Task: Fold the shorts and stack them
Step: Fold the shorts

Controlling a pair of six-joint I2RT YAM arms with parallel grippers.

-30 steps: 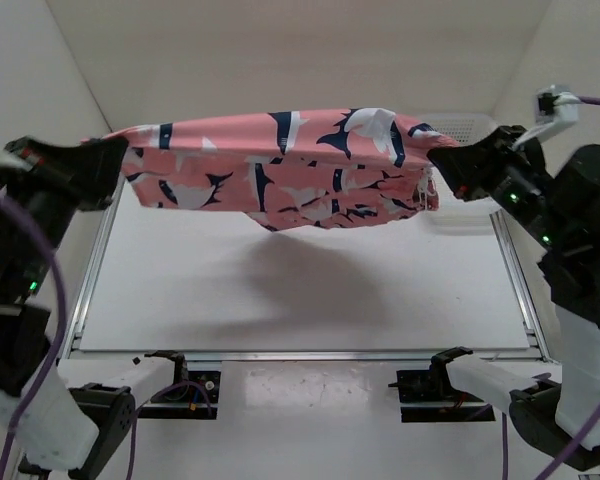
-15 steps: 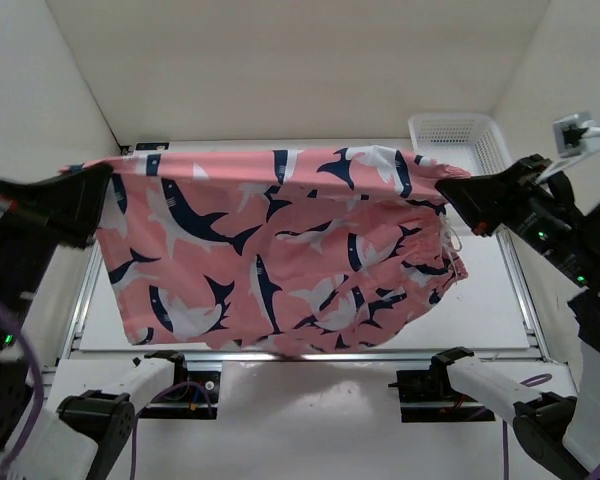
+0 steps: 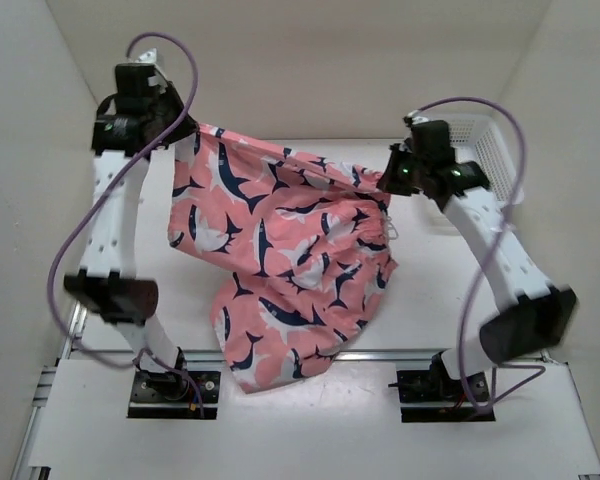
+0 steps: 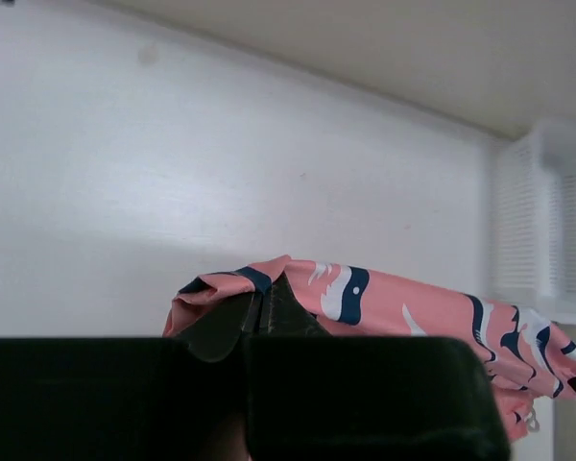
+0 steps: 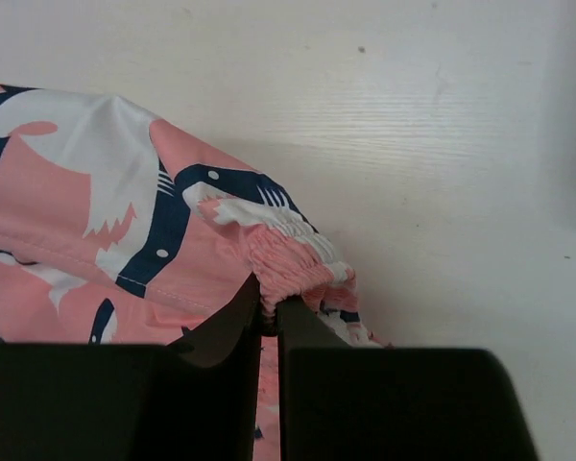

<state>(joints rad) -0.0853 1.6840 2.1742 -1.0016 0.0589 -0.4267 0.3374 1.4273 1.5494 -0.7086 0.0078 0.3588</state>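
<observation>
**A:** Where are the shorts (image 3: pixel 280 260) right now?

**B:** In the overhead view they hang spread over the middle of the desk (image 3: pixel 430 300), held up by two points on their top edge. That edge sags a little between the two holds. The fabric drops in folds towards 6 o'clock, and its lowest part reaches the near edge of the desk. I can't tell whether it rests on the surface there.

**A:** Who has which corner?

**B:** The left claw (image 3: pixel 187 133) is at about 10 o'clock, clamped tight on the top left corner. Its wrist view shows the fingers pinched together on a pink fold (image 4: pixel 384 303). The right claw (image 3: pixel 388 178) sits at about 2 o'clock, closed on the other end.

**A:** What exactly is it gripping?

**B:** The gathered elastic waistband (image 5: pixel 288 259). In its own camera the two dark fingers meet on the ruffled edge, with the shark print spreading towards 9 o'clock.

**A:** Anything else around?

**B:** A white mesh basket (image 3: pixel 490 140) stands in the far corner at 2 o'clock, just behind the right claw and apart from the fabric.
</observation>
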